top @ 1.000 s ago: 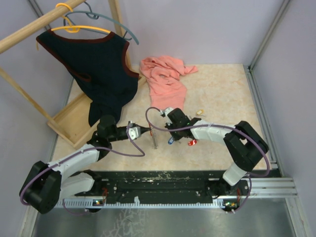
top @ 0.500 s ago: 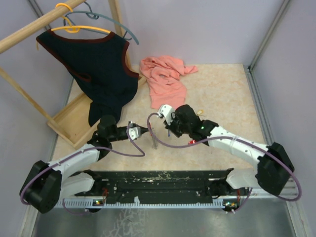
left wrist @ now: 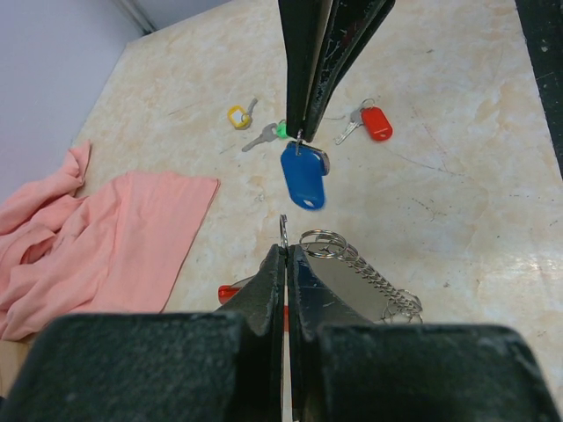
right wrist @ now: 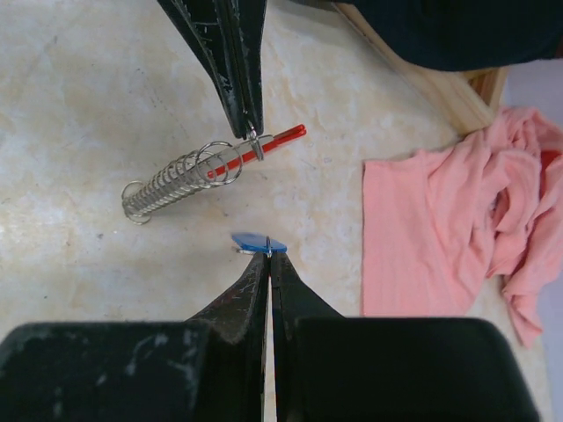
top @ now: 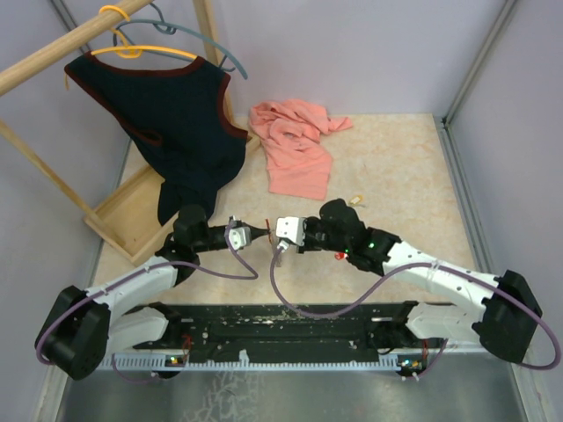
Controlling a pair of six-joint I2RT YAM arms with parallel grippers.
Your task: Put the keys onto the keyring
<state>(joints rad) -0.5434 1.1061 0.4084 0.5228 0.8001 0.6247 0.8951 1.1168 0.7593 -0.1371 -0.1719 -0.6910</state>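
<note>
Keys [left wrist: 376, 123], where are they? asks Tom.

Three lie on the surface [left wrist: 457, 185], past the hands: yellow, green, red. The blue key [left wrist: 303, 174] is up in the air, says Mia.

Who has it?

The right hand [right wrist: 268, 259]. Its two fingers are pressed tight together on the key's top end. The blue part hangs down from them.

And the keyring [right wrist: 215, 160]?

The left hand [left wrist: 284, 252] has it. Its fingers are squeezed shut on one thin wire ring, and that ring sticks out from the tips. More rings, a springy chain and a red bit trail off beside it.

How do the two hands sit?

Tip to tip, facing each other. The blue key is straight ahead of the ring, very near but not touching. Its long way points at the ring, more or less.

So what matters next?

I think the key's little hole has to meet the ring's edge. The right hand looks like the one to bring it closer.
</note>
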